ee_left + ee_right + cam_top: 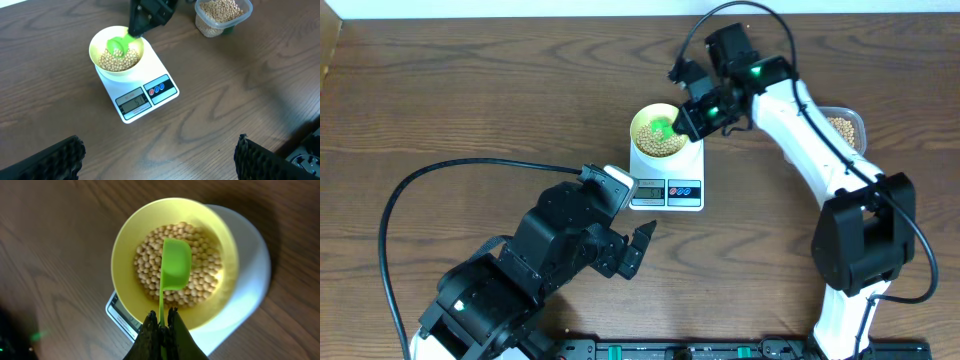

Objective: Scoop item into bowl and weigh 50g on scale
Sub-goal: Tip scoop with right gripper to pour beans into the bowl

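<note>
Green scoop (pixel 175 270) over soybeans (pixel 150 265) in the bowl (pixel 125 245) on the scale (pixel 255 265).
The right end effector (pixel 161 325) is clamped on the scoop's thin handle, its cup over the beans. The left end effector (pixel 160 157) hangs above the tabletop (pixel 225 100) with its fingers spread wide, near the scale's front.

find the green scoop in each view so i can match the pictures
Overhead: green scoop upper centre, over the beans in the bowl on the scale.
Left wrist: upper left, over the same bowl.
Right wrist: centre, handle running down into the shut jaws.
Shared landmark: the yellow-green bowl of beans.
</note>
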